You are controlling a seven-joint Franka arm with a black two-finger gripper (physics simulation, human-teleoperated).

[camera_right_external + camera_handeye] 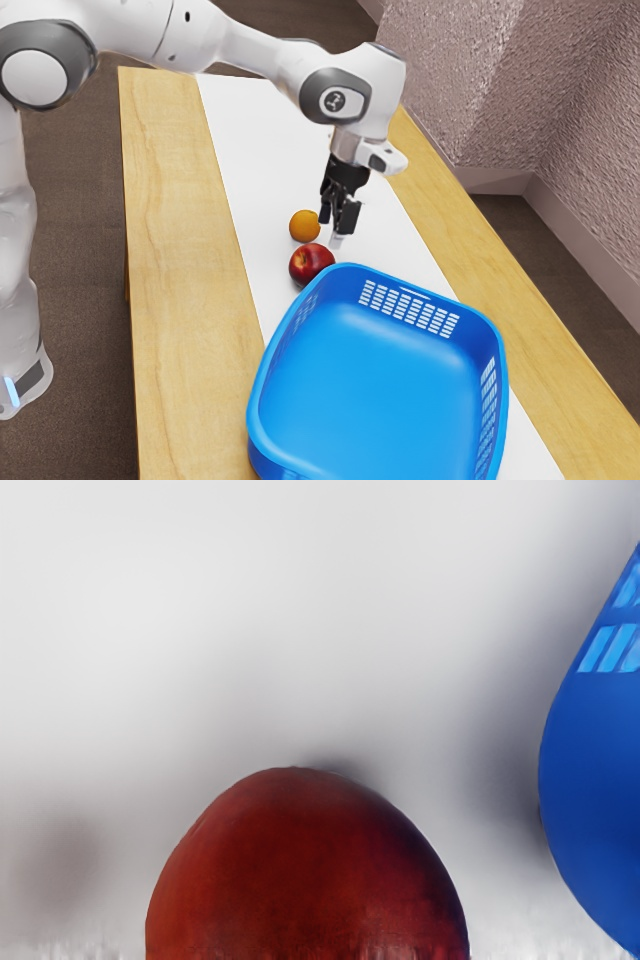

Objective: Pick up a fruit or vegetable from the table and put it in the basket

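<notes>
You have a blue, slatted plastic basket, smooth, soft sheen. Beside it, a round red apple, glossy. Farther from the basket, a round orange fruit, duller. Under the basket, a long white strip, matt; pale, grained wooden table, smooth.

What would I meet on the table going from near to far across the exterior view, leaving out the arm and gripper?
Blue basket, red apple, orange.

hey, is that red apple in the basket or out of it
Out: the red apple sits on the white strip, just outside the blue basket.
</notes>
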